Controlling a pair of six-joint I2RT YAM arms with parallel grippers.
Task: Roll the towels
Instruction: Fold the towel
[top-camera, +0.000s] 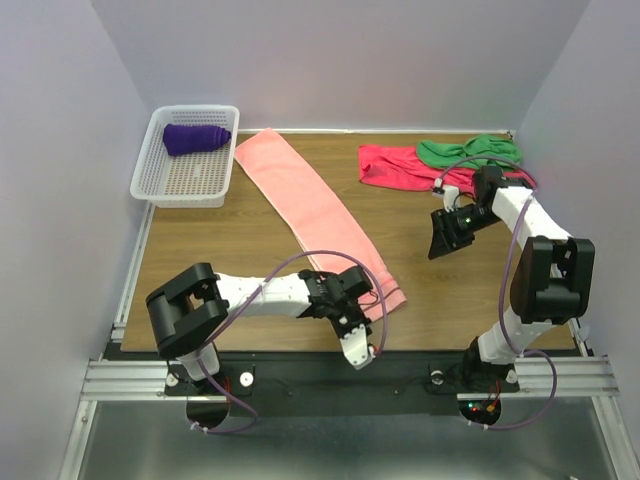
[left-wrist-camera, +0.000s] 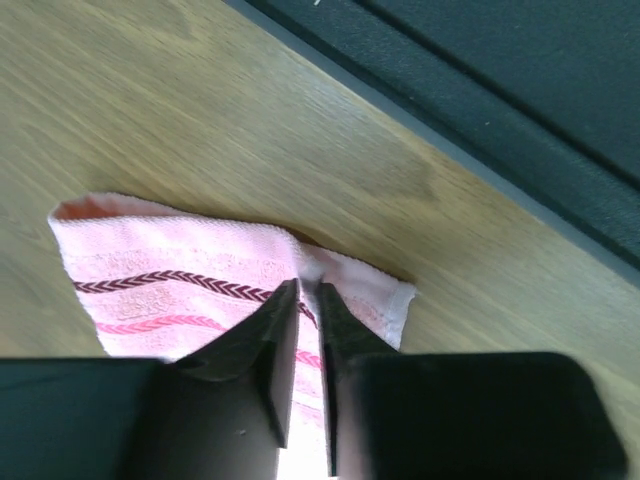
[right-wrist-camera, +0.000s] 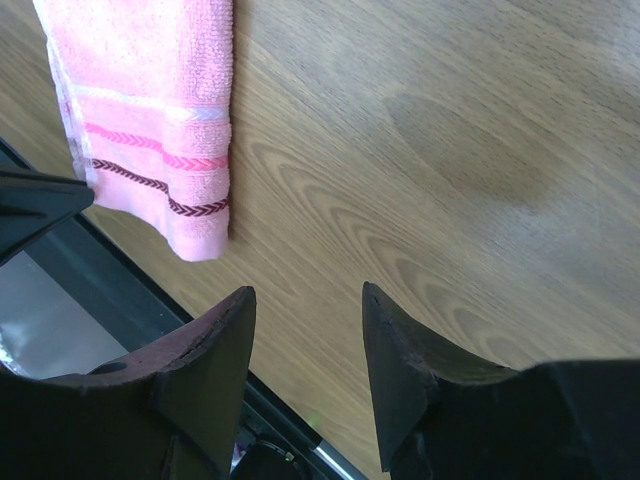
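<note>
The salmon-pink towel (top-camera: 300, 200) lies flat, running diagonally from the back centre to the near edge. My left gripper (top-camera: 368, 302) is at its near striped end. In the left wrist view the jaws (left-wrist-camera: 308, 290) are nearly together, pinching a raised fold of that towel (left-wrist-camera: 180, 260) at its hem. My right gripper (top-camera: 440, 240) hovers open over bare wood right of the towel, and nothing lies between its fingers (right-wrist-camera: 305, 290); the towel's end (right-wrist-camera: 150, 100) shows to its left. A crimson towel (top-camera: 395, 165) and a green towel (top-camera: 470, 152) lie crumpled at the back right. A rolled purple towel (top-camera: 195, 138) sits in the basket.
A white mesh basket (top-camera: 185, 180) stands at the back left. The table's near edge with its black rail (left-wrist-camera: 480, 110) runs just beyond the pinched towel end. White walls close in the back and both sides.
</note>
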